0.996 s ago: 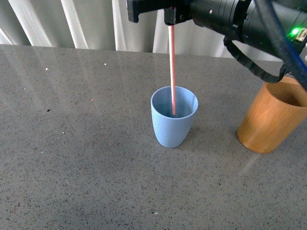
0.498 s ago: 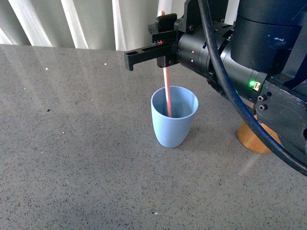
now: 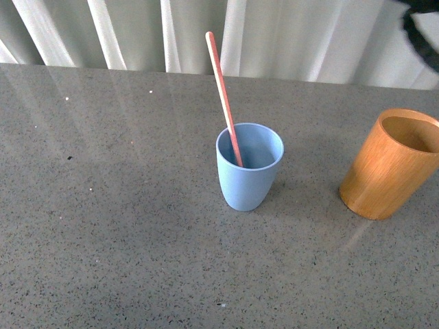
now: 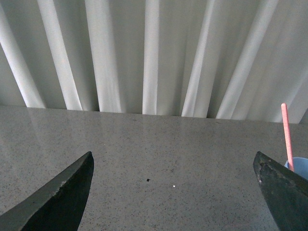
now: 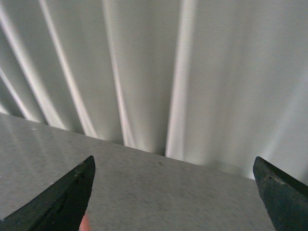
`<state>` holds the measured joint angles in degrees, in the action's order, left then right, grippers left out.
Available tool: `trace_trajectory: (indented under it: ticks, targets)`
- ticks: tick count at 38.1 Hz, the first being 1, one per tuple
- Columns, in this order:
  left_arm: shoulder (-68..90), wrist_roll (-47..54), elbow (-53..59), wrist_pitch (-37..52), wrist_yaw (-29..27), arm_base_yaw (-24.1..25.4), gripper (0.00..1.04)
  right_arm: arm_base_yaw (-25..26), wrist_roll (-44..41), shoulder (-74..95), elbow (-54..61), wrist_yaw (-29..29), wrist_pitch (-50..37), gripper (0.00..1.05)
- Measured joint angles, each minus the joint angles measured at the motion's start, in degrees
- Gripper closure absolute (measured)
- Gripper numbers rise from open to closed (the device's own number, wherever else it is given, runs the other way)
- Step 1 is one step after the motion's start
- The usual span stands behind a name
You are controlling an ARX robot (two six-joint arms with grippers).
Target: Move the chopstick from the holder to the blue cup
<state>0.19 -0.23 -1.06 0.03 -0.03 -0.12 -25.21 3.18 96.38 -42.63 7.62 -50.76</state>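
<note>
One pink-red chopstick (image 3: 223, 96) stands in the blue cup (image 3: 249, 166) at the middle of the table, leaning back and to the left against the rim. The orange-brown wooden holder (image 3: 391, 163) stands to the right of the cup with nothing showing in its mouth. My left gripper (image 4: 174, 192) is open over bare table; the left wrist view catches the chopstick (image 4: 287, 136) and a sliver of the cup (image 4: 298, 165) at its edge. My right gripper (image 5: 173, 192) is open too, facing the curtain, with nothing between its fingers. Neither gripper appears in the front view.
White pleated curtains (image 3: 171, 34) hang behind the grey speckled table (image 3: 123, 233). A dark bit of cable (image 3: 418, 34) shows at the top right corner of the front view.
The right gripper let go of the chopstick and pulled up and out of the front view. The chopstick dropped into the cup and tipped to the left.
</note>
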Motion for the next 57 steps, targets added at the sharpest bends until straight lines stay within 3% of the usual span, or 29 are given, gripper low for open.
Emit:
trace_trajectory:
  ticks: [7, 13, 18, 31, 38, 40, 48, 57]
  targets:
    - [0.0, 0.0, 0.0, 0.0, 0.0, 0.0, 0.07, 7.6, -3.4, -22.9, 11.5, 10.1, 20.3, 0.10]
    - [0.0, 0.0, 0.0, 0.0, 0.0, 0.0, 0.07, 8.7, -5.9, -27.6, 14.0, 10.4, 22.8, 0.10]
    - [0.0, 0.0, 0.0, 0.0, -0.1, 0.0, 0.07, 11.0, -4.5, -29.0, 22.5, 5.2, 4.8, 0.35]
    - [0.0, 0.0, 0.0, 0.0, 0.0, 0.0, 0.07, 17.6, -4.0, -42.8, 33.9, -0.6, 6.4, 1.03]
    - [0.0, 0.0, 0.0, 0.0, 0.0, 0.0, 0.07, 20.1, -3.8, -50.3, 37.5, -2.8, 10.5, 1.04]
    - [0.0, 0.0, 0.0, 0.0, 0.0, 0.0, 0.07, 22.9, -3.8, -52.9, 38.3, -7.1, 12.3, 1.04]
    - [0.0, 0.0, 0.0, 0.0, 0.0, 0.0, 0.07, 25.1, -3.8, -57.9, 41.2, -7.6, 13.2, 1.04]
    - [0.0, 0.0, 0.0, 0.0, -0.1, 0.0, 0.07, 25.1, -3.8, -67.9, 41.3, -7.6, 22.5, 1.04]
